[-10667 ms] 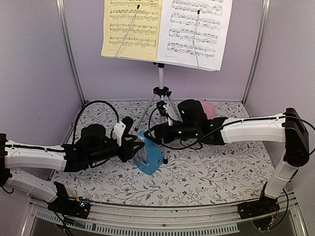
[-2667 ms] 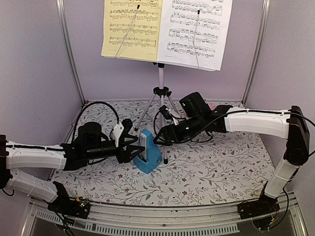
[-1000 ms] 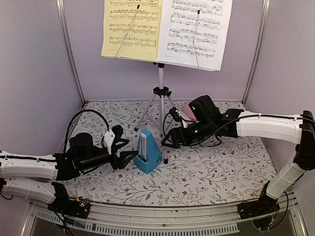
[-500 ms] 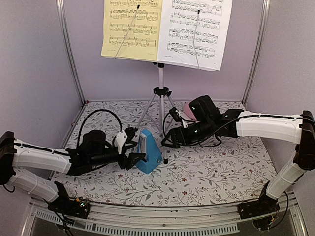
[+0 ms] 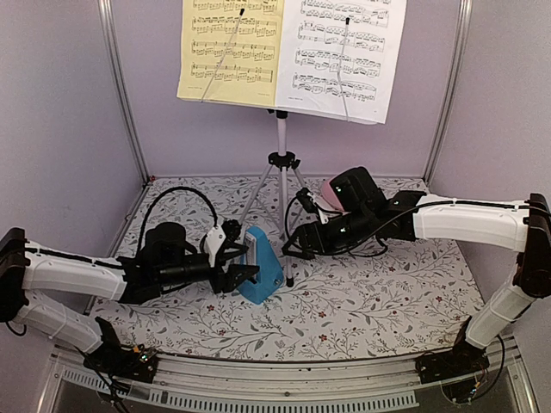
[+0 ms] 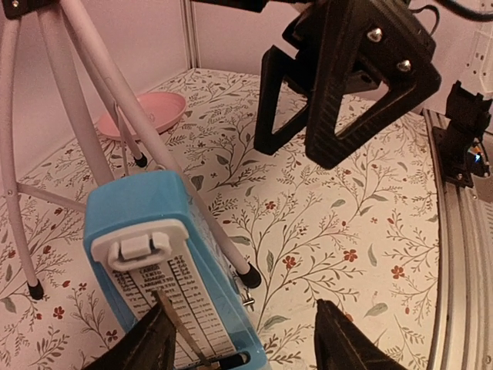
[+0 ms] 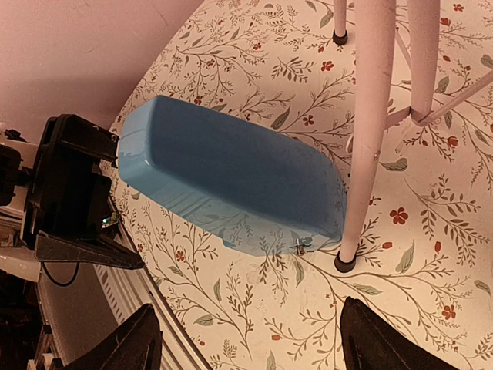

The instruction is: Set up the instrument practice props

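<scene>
The stand's [image 5: 281, 138] 3 legs [image 5: 257, 194] fence the middle of the table [image 5: 387, 301]; the metronome [image 5: 265, 271] sits just beside the front leg, a narrow gap between. The left gripper [image 5: 242, 256] and right gripper [image 5: 291, 244] crowd either side. The table's near right lies open.

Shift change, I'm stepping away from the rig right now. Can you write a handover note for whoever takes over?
Left pincer: open, at the blue metronome; contact unclear.
Right pincer: open, empty, to the right of the metronome.
Music stand is up, yellow sheet and white sheet on it; metronome upright on the table beside its legs.
To do: probably only to back both pincers off.
</scene>
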You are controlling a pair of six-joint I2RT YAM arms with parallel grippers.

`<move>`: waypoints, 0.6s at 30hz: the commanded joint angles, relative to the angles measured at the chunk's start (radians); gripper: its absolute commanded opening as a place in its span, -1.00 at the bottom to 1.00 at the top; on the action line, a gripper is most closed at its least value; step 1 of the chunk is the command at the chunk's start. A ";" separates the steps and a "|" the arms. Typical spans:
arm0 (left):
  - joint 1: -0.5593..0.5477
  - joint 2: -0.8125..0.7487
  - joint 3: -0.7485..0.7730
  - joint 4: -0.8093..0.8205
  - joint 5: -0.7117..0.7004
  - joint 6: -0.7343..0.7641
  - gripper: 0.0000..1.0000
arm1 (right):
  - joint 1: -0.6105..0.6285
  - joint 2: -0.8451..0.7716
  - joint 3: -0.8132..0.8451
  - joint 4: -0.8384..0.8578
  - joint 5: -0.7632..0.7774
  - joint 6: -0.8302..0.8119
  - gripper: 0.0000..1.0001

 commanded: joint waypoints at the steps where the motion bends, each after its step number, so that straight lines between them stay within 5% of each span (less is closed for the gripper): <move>1: 0.000 -0.026 -0.002 0.025 0.047 0.009 0.22 | -0.003 0.010 0.006 0.012 0.013 0.007 0.63; 18: -0.163 0.138 0.053 0.053 0.015 0.048 0.16 | -0.003 0.007 0.013 -0.009 0.014 0.000 0.63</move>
